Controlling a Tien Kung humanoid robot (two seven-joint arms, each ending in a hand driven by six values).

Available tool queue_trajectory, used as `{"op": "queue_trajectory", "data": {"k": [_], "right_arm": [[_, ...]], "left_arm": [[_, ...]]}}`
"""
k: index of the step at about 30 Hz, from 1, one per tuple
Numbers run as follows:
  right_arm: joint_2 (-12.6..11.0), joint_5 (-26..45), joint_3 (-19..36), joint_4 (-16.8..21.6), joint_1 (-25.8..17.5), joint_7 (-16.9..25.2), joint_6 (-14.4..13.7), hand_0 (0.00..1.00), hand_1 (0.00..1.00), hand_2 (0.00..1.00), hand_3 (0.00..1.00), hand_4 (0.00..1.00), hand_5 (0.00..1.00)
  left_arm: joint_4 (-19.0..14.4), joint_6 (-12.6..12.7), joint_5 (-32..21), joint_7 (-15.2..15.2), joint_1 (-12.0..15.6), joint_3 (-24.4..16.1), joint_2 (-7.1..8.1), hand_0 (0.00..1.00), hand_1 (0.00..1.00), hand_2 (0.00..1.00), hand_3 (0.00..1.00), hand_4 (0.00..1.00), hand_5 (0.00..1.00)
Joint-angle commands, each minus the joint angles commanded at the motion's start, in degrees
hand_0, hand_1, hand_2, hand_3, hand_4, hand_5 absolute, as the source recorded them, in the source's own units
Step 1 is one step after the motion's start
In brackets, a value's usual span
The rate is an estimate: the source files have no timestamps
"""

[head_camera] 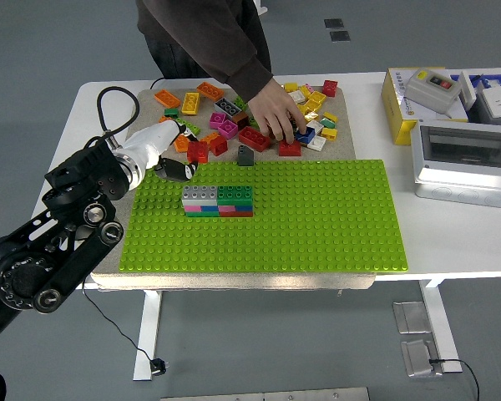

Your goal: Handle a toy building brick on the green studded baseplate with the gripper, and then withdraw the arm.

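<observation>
The green studded baseplate [317,217] lies across the table's middle. A small block of stacked bricks [218,201], grey and dark green on top of pink, blue and red, stands on its left part. My left hand [177,160] reaches in from the left and is shut on a red brick [197,151], held just above the baseplate's far left edge, behind the stacked block. A person's hand [275,113] reaches from the far side into the pile of loose bricks [234,113] behind the baseplate. My right arm is out of view.
A grey mat [108,251] lies under the baseplate and pile. A yellow box [401,104] with a grey switch unit and a grey enclosure [466,163] stand at the right. A black cable [108,104] loops at the left.
</observation>
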Motion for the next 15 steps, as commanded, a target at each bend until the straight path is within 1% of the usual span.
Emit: {"op": "queue_trajectory", "data": {"k": [4,7,10,15], "right_arm": [[0.1,-0.2,-0.2,0.0,0.1,0.0,0.1,0.687,0.643,0.644,0.66,0.45,0.804],[0.3,-0.3,-0.3,0.0,0.2,-0.1,0.1,0.687,0.643,0.644,0.66,0.45,0.804],[0.3,-0.2,-0.6,0.0,0.3,0.0,0.1,0.687,0.645,0.643,0.661,0.449,0.805],[0.4,-0.1,-0.6,0.0,0.2,0.0,0.1,0.687,0.645,0.643,0.661,0.449,0.805]], "left_arm": [[1.7,0.2,1.5,0.2,-1.3,4.4,-2.1,0.968,0.932,0.917,0.521,0.571,0.154],[3.1,0.5,2.3,0.2,-2.2,6.6,-3.29,0.968,0.932,0.917,0.521,0.571,0.154],[3.9,0.9,3.3,0.2,-2.8,7.6,-3.92,0.967,0.926,0.913,0.518,0.582,0.161],[4.3,1.3,3.7,0.2,-3.4,8.3,-4.35,0.967,0.926,0.913,0.518,0.582,0.161]]}}
